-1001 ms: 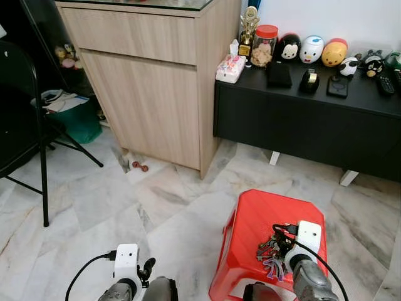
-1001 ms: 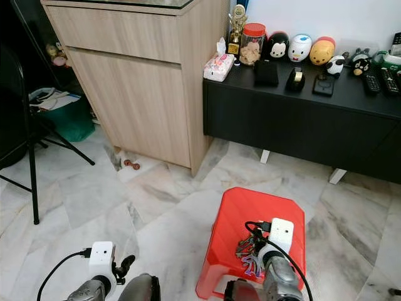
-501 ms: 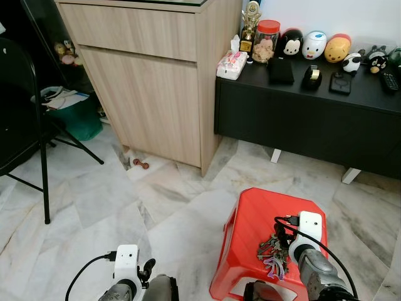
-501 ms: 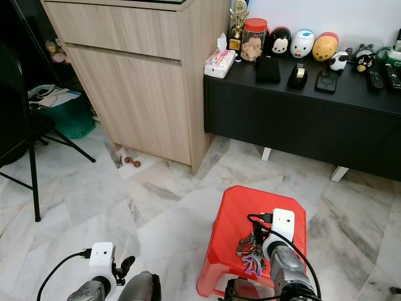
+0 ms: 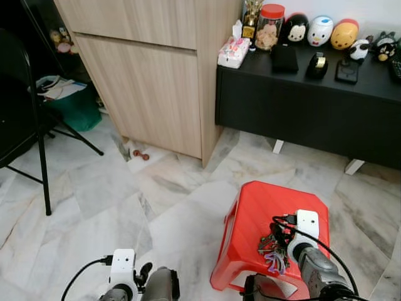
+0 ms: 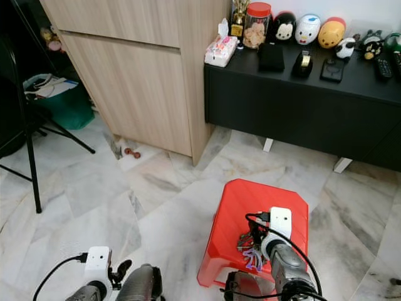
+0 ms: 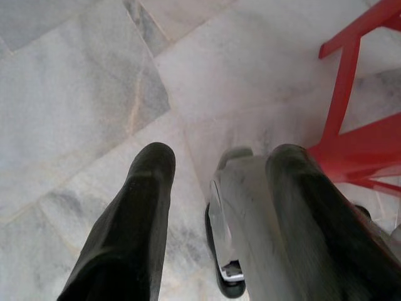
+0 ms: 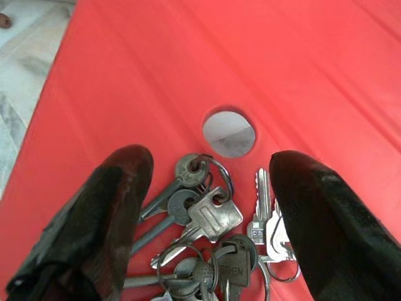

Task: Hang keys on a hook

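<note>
A bunch of keys (image 8: 202,241) on rings lies flat on the red plastic stool (image 5: 252,210), beside the round hole (image 8: 229,133) in its top. My right gripper (image 8: 210,172) hovers low over the bunch, open, with one black finger (image 8: 109,207) on each side of the keys and nothing gripped. From the head, the keys (image 5: 274,248) show just in front of the right wrist's white camera box (image 5: 307,224). My left gripper (image 7: 216,160) hangs open well above the marble floor, beside the stool's leg (image 7: 341,94).
A light wooden cabinet (image 5: 150,81) stands ahead on the left. A black low sideboard (image 5: 313,113) to its right carries a jar, toy figures and a tissue pack. A black folding chair (image 5: 28,132) and a green bin (image 5: 78,116) stand far left. Marble floor (image 5: 125,200) lies between.
The whole picture has shifted a little as the head moved. The right gripper stays over the keys, which still lie on the stool. The left arm hangs as before.
</note>
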Robot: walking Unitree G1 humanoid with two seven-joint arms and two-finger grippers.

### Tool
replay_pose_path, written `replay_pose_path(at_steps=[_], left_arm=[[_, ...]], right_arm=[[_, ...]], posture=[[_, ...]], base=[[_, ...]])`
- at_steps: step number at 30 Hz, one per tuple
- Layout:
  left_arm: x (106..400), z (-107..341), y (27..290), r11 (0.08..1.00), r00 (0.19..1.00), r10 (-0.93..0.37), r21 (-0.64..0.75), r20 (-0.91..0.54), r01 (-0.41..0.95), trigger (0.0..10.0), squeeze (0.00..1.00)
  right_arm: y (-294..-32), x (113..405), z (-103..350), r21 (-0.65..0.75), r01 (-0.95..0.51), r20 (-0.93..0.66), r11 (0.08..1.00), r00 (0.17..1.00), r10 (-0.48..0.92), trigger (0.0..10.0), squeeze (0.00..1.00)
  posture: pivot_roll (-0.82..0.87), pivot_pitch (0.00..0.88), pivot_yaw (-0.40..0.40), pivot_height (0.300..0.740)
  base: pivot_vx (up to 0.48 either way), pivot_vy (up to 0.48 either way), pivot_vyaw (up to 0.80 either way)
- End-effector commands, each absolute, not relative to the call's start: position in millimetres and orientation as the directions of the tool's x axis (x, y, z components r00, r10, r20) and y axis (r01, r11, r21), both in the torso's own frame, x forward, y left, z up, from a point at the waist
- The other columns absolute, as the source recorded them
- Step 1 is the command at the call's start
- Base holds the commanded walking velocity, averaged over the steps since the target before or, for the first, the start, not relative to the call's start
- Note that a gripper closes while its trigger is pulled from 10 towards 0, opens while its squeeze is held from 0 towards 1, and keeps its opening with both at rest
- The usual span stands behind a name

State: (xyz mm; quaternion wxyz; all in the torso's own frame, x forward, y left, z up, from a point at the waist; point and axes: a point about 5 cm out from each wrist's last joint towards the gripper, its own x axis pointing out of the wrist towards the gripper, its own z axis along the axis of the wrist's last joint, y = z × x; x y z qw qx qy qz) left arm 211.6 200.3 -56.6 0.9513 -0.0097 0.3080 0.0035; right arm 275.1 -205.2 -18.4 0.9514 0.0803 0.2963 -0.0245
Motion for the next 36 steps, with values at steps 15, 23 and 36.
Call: replay_pose_path(at_steps=[15,23,36], left_arm=[[184.3,-67.3,207.2,1.000,0.794,0.003,-0.002,-0.608,-0.005,10.0,0.00],[181.4,-67.8,209.5,1.000,0.793,0.003,0.002,-0.609,-0.002,10.0,0.00],[181.2,-68.3,209.7,1.000,0.788,-0.003,-0.002,-0.615,0.003,10.0,0.00]], right_arm=[[-207.9,269.4,-21.6,0.143,0.114,-0.557,0.983,0.830,-0.015,10.0,0.00],[-202.5,275.7,-16.0,0.177,0.104,-0.512,0.979,0.859,0.001,8.7,0.00],[-203.1,274.7,-15.8,0.191,0.102,-0.495,0.976,0.869,0.006,0.0,0.00]], posture=[[0.16,0.262,0.029,0.639],[0.16,0.267,0.035,0.639],[0.17,0.265,0.041,0.639]], base=[[0.000,0.000,0.00],[0.000,0.000,0.00],[0.000,0.000,0.00]])
